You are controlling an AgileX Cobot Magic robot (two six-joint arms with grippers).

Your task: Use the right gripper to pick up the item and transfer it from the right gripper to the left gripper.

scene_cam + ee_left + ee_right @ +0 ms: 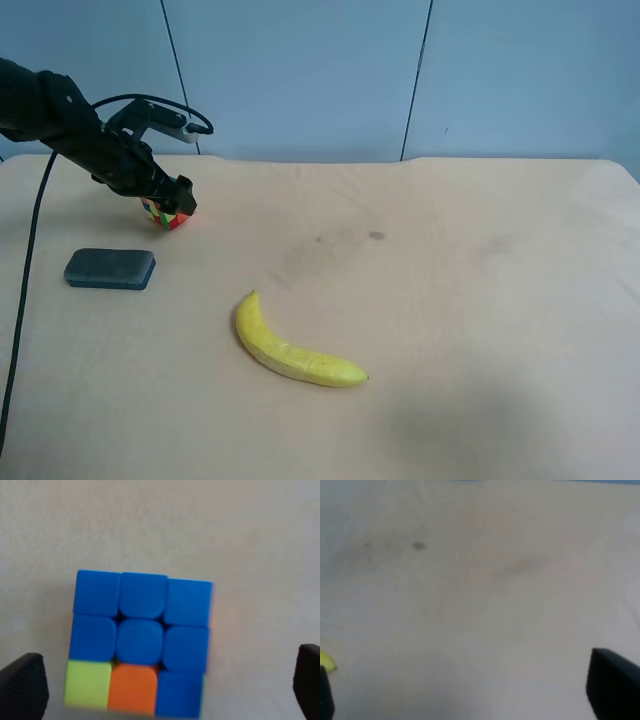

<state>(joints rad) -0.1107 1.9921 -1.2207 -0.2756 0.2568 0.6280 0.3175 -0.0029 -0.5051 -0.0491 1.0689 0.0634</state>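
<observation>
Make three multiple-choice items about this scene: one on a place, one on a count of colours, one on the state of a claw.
1. Where is the puzzle cube?
A. Under the left claw, near the high view's left edge of the table
B. On top of the dark block
C. Touching the banana

2. On the cube face that the left wrist view shows, how many stickers are blue?
A. Five
B. Seven
C. Nine

3. How does the left claw stand?
A. Shut on the cube
B. Shut on nothing
C. Open, with the cube between its fingers

Answers:
1 A: the high view shows the cube below the claw, apart from the dark block and the banana.
2 B: the other two are yellow and orange.
3 C: bare table shows between each finger and the cube.
</observation>
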